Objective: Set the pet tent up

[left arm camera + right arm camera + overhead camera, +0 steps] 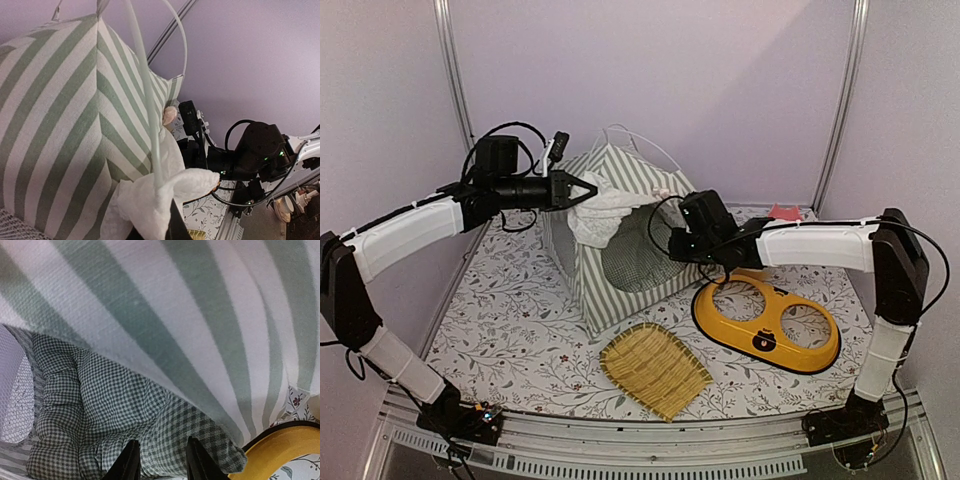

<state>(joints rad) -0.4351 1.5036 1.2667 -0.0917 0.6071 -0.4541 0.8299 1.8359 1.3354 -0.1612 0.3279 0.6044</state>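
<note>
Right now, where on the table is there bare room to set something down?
Bare cloth left of the pet tent, and the near-left corner beside the bamboo tray. Crowded right of the tent: right gripper, yellow bowl stand.

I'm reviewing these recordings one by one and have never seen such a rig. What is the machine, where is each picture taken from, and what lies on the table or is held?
Two robot arms are bolted at the table's near edge, each ending in a two-finger gripper. The wide picture comes from a fixed camera above and behind them. The other two come from cameras on the left and right wrists.

On the flowered cloth stand a striped pet tent, a yellow two-hole tray and a woven bamboo tray.

The left gripper is shut on the tent's white lace curtain. The right gripper has its fingers apart at the edge of the checked cushion inside the tent. Whether they grip it cannot be told.
</note>
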